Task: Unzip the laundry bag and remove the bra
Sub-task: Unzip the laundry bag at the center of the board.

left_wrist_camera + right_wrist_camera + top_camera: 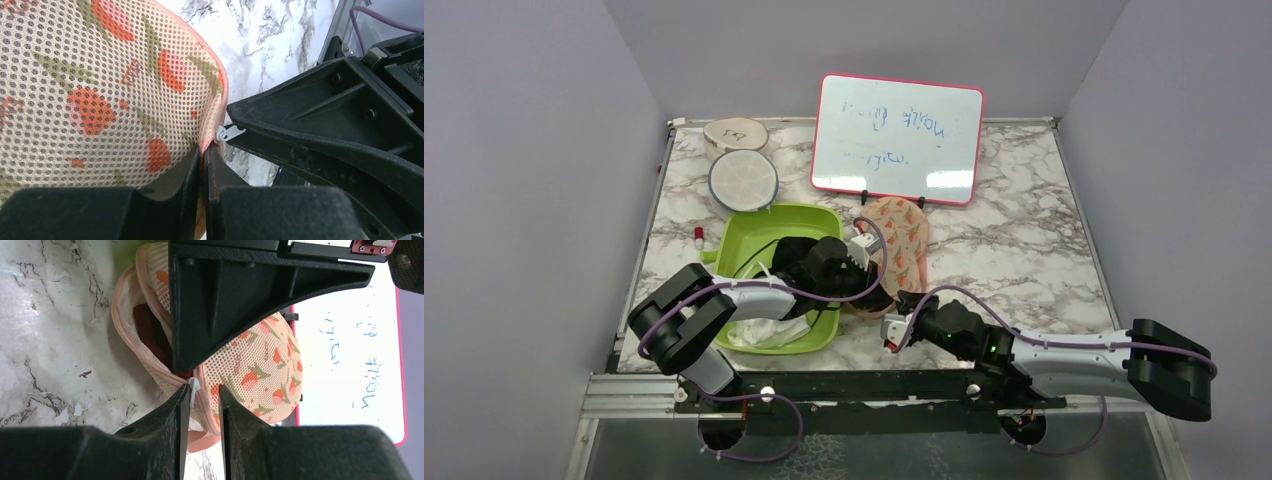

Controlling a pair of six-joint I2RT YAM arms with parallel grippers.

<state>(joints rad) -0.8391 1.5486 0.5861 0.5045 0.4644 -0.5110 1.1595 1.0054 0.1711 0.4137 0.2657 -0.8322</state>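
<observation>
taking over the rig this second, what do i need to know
Left gripper: shut on the edge seam of the laundry bag, right beside the zipper pull.
Right gripper: open, jaws narrow and straddling the pull, not yet clamped on it.
The bag lies on the table, right of the green tub.
Done: the bag gapes along one side, and the bra shows dark red in the gap, still inside.
To do: grip the pull, finish unzipping, take the bra out.
</observation>
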